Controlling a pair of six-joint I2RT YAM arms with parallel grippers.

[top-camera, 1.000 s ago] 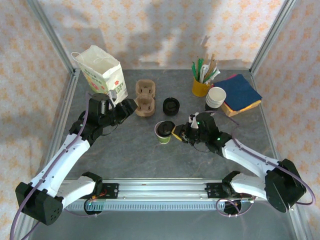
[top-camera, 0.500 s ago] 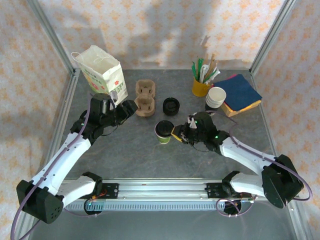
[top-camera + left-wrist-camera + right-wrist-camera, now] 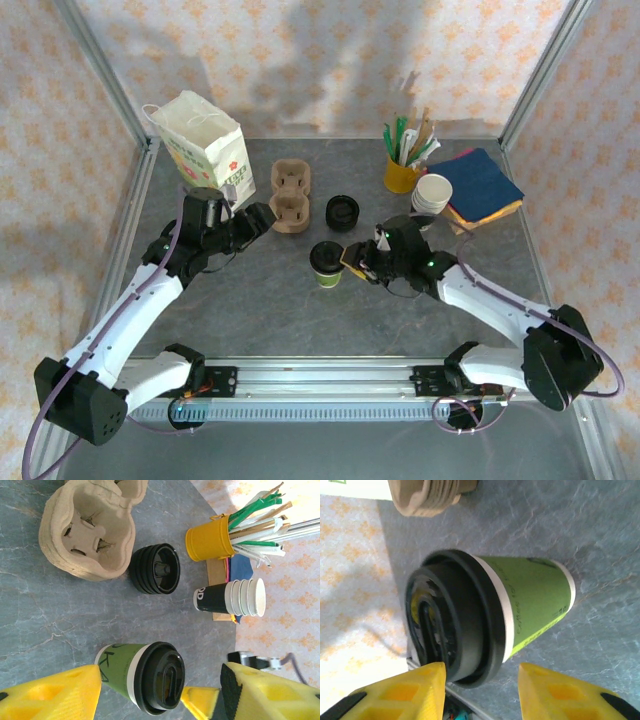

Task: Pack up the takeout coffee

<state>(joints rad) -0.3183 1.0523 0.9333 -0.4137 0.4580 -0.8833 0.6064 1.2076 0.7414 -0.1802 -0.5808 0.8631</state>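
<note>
- The coffee (image 3: 326, 262) stands upright near the middle of the counter (image 3: 260, 310) with its black lid on. It looks ready to be gripped by its green wall without spilling.
- The right hand (image 3: 352, 262) lies low at the cup's right side, its fingers spread narrower than the cup and holding nothing. In the right wrist view the cup sits just ahead of the tips, which looks like a line-up for a side grip. I cannot tell whether a finger touches the lid.
- The left hand (image 3: 258, 217) hovers open and empty just beside the carrier (image 3: 290, 198), perhaps to steady it.
- The carrier's wells face up near the cup, so it is the likely place for the coffee. The bag (image 3: 205, 145) stands to the left of it.
</note>
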